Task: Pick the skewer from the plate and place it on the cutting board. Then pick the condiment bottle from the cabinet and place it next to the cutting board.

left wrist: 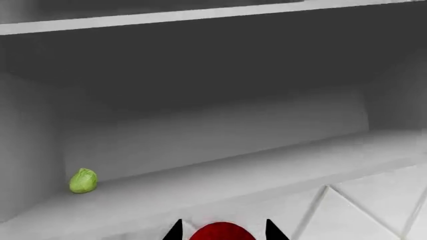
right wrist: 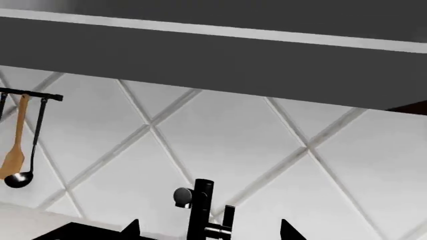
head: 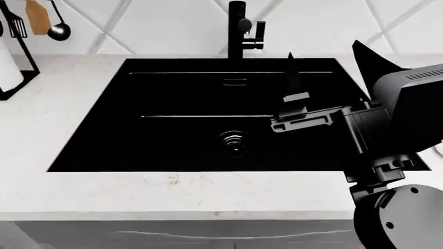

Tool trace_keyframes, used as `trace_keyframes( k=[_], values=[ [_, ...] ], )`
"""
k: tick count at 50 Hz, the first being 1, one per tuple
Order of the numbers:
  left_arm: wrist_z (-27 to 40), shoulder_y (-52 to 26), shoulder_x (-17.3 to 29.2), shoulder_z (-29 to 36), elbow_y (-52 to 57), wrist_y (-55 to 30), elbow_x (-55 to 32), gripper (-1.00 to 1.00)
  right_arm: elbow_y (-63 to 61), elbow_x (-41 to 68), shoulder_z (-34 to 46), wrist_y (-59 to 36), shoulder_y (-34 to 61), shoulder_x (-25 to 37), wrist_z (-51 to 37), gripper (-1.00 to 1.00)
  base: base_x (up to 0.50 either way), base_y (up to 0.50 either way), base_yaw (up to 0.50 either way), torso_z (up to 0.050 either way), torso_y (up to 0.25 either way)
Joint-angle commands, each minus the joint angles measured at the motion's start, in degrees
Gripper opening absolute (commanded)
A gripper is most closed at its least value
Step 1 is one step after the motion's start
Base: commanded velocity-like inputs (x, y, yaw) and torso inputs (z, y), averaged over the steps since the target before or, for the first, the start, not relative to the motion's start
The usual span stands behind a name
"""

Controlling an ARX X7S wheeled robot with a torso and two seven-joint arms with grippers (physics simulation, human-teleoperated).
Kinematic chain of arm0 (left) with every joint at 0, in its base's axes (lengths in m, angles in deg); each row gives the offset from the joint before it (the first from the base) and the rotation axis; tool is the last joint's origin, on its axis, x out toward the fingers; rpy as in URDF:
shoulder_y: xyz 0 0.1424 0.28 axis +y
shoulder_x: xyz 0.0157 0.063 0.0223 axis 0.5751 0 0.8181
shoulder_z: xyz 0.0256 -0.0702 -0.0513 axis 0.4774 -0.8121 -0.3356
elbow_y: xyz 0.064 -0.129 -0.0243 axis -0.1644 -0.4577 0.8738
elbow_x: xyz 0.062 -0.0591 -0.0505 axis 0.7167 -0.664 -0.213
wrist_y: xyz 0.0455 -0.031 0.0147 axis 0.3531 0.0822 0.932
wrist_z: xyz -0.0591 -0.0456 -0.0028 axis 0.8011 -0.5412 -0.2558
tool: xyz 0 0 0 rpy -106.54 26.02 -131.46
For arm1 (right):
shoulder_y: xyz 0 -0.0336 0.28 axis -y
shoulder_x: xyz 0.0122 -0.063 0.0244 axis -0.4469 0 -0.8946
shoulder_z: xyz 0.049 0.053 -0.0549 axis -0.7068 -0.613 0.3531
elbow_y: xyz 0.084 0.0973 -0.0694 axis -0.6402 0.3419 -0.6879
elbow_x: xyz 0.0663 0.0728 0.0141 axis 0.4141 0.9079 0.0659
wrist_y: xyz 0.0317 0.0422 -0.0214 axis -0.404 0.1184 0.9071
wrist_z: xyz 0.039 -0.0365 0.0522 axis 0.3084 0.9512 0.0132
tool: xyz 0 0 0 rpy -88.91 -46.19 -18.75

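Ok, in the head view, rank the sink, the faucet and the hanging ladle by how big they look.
Largest to smallest as they look in that view:
1. The sink, spanning most of the counter.
2. The faucet, its top cut off by the frame.
3. The ladle, hanging on the rack, also cropped above.

Even, diffuse render lighting; no glare. Sink [head: 235, 114] basin reads uniformly black. Cabinet interior [left wrist: 213, 125] dim, soft gradient shadow under its shelf. Slight softness throughout; edges undistorted.
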Motion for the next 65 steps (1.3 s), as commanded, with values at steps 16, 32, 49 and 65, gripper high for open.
trace_keyframes(
  k=[16,32,49,65],
  values=[
    [41.8,15.6,8.5,-5.7,16.1,1.0,-52.8,-1.00,1.4,-1.8,2.1,1.8,0.1,-0.6,1.0,1.00,-0.49,0.00,0.00,0.000,0.000],
    [57.8,38.0,10.2,-9.2,39.1,9.4,-73.1,-1.00,3.0,-6.6,4.4,9.5,-3.8,-1.6,5.4,1.00,-0.01,0.00,0.00,0.000,0.000],
    [31.8,67.3,2.7,-23.6,59.9,4.8,-45.8,-1.00,6.0,-14.6,7.7,21.2,-12.1,-3.1,9.9,1.00,0.00,0.00,0.00,0.000,0.000],
    [27.4,80.5,5.1,-25.5,67.9,9.4,-40.0,-1.00,5.5,-18.3,8.4,23.0,-15.9,-1.6,8.7,1.00,0.00,0.00,0.00,0.000,0.000]
  ],
)
